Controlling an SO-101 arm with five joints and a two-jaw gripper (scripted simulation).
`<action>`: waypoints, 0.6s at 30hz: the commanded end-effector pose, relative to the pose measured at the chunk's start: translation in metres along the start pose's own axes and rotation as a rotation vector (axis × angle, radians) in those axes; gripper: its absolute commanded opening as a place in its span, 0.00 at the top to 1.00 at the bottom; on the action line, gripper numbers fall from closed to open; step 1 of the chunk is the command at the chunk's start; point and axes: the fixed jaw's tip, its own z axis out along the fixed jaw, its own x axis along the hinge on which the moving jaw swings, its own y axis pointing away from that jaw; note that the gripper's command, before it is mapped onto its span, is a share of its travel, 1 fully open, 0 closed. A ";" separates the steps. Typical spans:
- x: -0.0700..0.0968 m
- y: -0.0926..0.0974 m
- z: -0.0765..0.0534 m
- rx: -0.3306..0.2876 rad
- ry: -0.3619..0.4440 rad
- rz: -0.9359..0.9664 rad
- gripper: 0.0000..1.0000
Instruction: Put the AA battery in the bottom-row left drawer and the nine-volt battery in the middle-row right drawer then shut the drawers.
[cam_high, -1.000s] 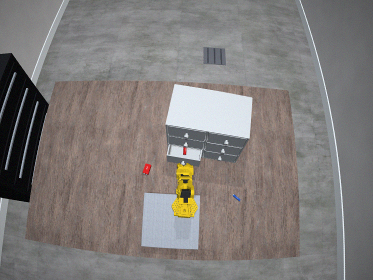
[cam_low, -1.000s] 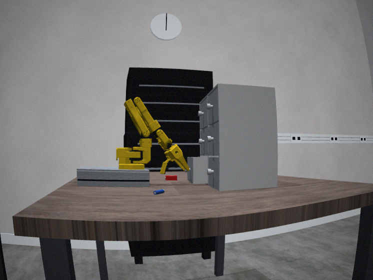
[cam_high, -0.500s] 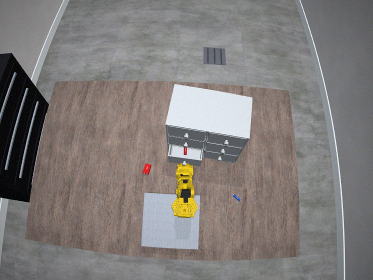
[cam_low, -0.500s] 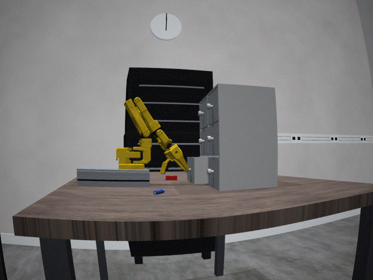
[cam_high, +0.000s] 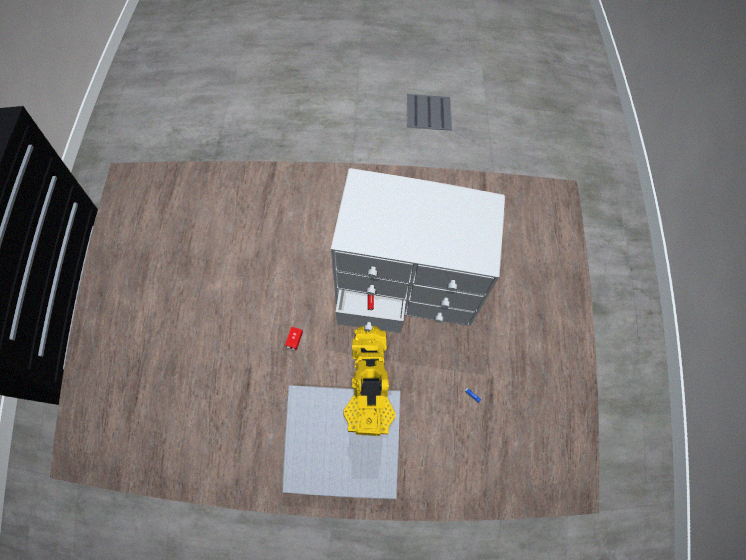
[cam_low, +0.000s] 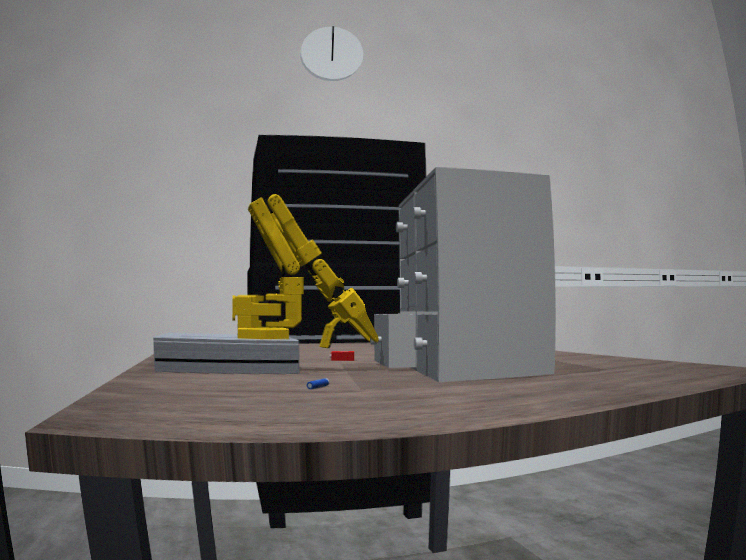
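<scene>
The grey chest (cam_high: pixel 418 241) stands on the table with its bottom left drawer (cam_high: pixel 370 308) pulled out. A red AA battery with a white tip (cam_high: pixel 371 299) lies inside that drawer. The red nine-volt battery (cam_high: pixel 293 338) lies on the table left of the drawer; it also shows in the side view (cam_low: pixel 342 355). My yellow gripper (cam_high: pixel 368 328) reaches down to the front of the open drawer and is open just in front of the drawer's white knob (cam_low: pixel 377 338). The other five drawers are shut, among them the right drawer of the middle row (cam_high: pixel 448 295).
A small blue cylinder (cam_high: pixel 473 395) lies on the table to the right of my arm; it also shows in the side view (cam_low: pixel 317 383). My base stands on a grey plate (cam_high: pixel 342 441). A black cabinet (cam_high: pixel 36 253) stands off the table's left side.
</scene>
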 end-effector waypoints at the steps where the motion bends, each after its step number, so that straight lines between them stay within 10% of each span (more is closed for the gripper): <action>1: -0.005 0.000 0.000 0.001 -0.014 -0.001 1.00; 18: 0.001 0.000 0.003 0.002 -0.013 0.009 1.00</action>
